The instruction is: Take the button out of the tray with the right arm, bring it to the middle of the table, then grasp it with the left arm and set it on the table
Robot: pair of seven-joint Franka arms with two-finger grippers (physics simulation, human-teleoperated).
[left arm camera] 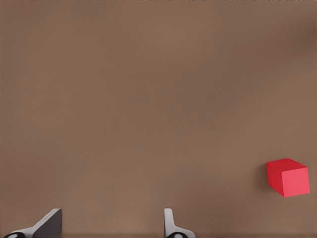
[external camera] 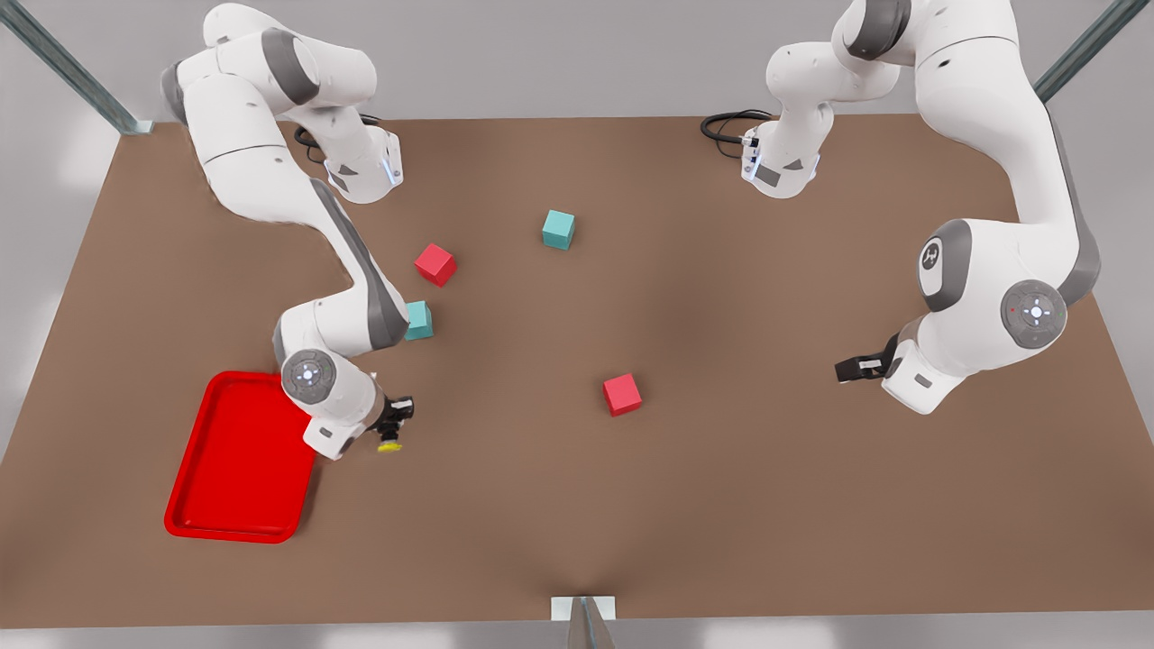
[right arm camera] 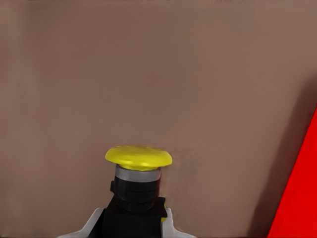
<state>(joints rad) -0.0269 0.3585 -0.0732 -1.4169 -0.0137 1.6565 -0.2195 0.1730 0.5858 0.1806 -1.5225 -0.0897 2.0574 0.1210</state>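
Holding my right tool (external camera: 391,431) clenched on the button (external camera: 389,443) just beside the tray (external camera: 239,469); left tool (external camera: 847,370) hangs released over the counter (external camera: 721,469).

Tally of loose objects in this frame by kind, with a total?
Red cubes: 2
Teal cubes: 2
Button: 1, held in the right gripper
Tray: 1
Total: 6
The left gripper waits open.
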